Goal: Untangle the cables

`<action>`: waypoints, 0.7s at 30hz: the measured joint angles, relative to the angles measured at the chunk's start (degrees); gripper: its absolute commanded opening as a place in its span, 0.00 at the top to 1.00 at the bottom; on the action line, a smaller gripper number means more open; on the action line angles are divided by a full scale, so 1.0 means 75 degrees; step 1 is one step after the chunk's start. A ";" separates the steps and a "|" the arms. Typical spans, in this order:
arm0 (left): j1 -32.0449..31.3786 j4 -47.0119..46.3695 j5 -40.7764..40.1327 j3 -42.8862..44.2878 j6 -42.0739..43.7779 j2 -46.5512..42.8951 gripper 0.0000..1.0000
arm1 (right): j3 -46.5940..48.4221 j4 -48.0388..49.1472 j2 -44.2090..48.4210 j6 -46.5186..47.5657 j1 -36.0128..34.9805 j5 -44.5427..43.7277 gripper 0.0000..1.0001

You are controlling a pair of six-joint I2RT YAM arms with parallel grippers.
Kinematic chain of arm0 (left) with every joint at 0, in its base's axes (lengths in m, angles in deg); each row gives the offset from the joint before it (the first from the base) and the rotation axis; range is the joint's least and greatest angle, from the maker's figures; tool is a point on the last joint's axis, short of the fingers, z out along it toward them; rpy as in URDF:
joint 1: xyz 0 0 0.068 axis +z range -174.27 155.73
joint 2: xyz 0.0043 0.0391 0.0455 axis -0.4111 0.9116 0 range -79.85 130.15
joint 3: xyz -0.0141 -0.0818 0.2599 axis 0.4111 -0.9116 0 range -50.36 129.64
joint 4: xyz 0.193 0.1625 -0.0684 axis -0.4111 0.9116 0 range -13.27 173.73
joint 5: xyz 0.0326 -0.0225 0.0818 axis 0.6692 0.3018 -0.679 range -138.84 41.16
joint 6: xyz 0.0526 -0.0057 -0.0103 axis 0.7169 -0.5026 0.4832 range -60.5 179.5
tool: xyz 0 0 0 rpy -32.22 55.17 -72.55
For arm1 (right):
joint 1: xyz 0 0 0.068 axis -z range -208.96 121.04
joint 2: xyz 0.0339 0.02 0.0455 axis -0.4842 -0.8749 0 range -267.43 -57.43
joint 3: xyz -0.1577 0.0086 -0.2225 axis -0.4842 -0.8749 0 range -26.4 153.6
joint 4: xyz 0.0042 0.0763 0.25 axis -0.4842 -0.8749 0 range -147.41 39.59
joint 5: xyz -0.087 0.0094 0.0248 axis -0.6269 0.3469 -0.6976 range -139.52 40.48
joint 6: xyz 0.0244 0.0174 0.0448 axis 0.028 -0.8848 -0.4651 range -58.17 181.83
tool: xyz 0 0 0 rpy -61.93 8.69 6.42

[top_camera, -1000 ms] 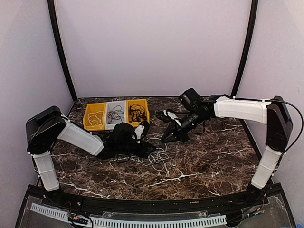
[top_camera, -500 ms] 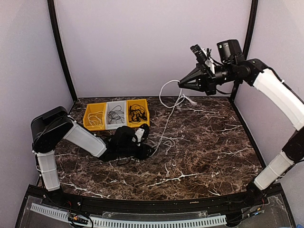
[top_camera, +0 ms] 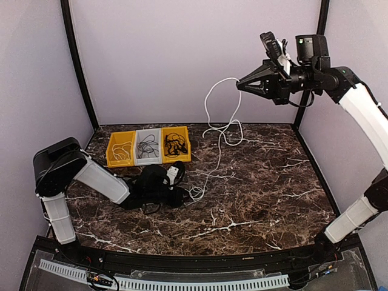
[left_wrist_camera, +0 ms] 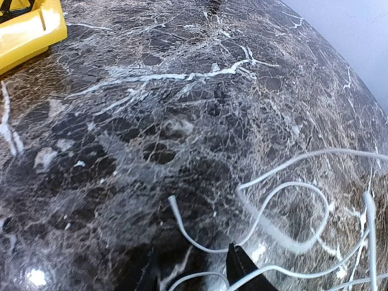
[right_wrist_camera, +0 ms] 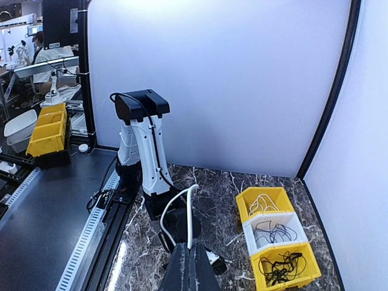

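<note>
A white cable (top_camera: 208, 109) hangs from my right gripper (top_camera: 238, 83), which is shut on it high above the table's back right. The cable loops down past the back of the table (top_camera: 260, 194) and trails to a small curl (top_camera: 195, 194) beside my left gripper (top_camera: 183, 195). That gripper sits low on the marble. In the left wrist view its dark fingertips (left_wrist_camera: 242, 270) stand apart, with white cable strands (left_wrist_camera: 285, 200) lying between and beyond them. In the right wrist view the cable (right_wrist_camera: 193, 212) rises in an arch from the closed fingers (right_wrist_camera: 194, 267).
Three small bins stand at the back left: a yellow one (top_camera: 120, 148) with white cords, a white one (top_camera: 147, 145) with dark cords, and a yellow one (top_camera: 176, 142) with black cords. The booth walls are close on both sides and behind.
My right gripper has risen from the table to high at the back right, drawing the white cable out of its pile. The left gripper stayed low by the cable's end.
</note>
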 measured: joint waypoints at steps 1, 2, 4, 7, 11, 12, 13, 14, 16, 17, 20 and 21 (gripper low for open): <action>0.0000 0.0079 -0.0079 -0.0152 0.0026 -0.0189 0.53 | -0.0125 0.0067 0.0006 -0.0055 0.0003 -0.0067 1.00; 0.0000 0.0166 -0.0166 -0.0297 0.0061 -0.0405 0.51 | -0.0294 0.0117 0.0020 -0.0093 0.0006 -0.0146 1.00; 0.0000 0.0399 -0.0391 -0.0592 0.0119 -0.1005 0.48 | -0.0682 0.0224 0.0044 -0.0149 0.0006 -0.0289 1.00; 0.0000 0.0726 -0.0787 -0.0787 0.0219 -0.2014 0.42 | -0.1172 0.0297 0.0047 -0.0207 0.0009 -0.0469 1.00; 0.0000 0.0874 -0.1276 -0.0898 0.0423 -0.3547 0.38 | -0.1638 0.0431 0.0047 -0.0283 0.0009 -0.0647 1.00; 0.0000 0.0845 -0.1300 -0.0938 0.0519 -0.3893 0.37 | -0.1719 0.0478 0.0047 -0.0306 0.0009 -0.0676 1.00; 0.0000 0.0772 -0.1282 -0.0991 0.0627 -0.4296 0.37 | -0.1784 0.0507 0.0047 -0.0323 0.0009 -0.0699 1.00; 0.0000 0.0679 -0.1195 -0.1032 0.0749 -0.4561 0.36 | -0.1830 0.0542 0.0047 -0.0347 0.0009 -0.0720 1.00; 0.0000 0.0446 -0.0895 -0.1081 0.0953 -0.4893 0.35 | -0.1888 0.0638 0.0047 -0.0420 0.0009 -0.0743 1.00; 0.0000 0.0289 -0.0694 -0.1099 0.1043 -0.4978 0.34 | -0.1909 0.0688 0.0047 -0.0458 0.0009 -0.0752 1.00; 0.0000 -0.0224 0.0003 -0.1180 0.1236 -0.4998 0.32 | -0.2046 0.0915 0.0055 -0.0557 0.0009 -0.0781 1.00; -0.0003 -0.0300 0.0166 -0.1195 0.1276 -0.4980 0.31 | -0.2092 0.0965 0.0055 -0.0586 0.0009 -0.0799 1.00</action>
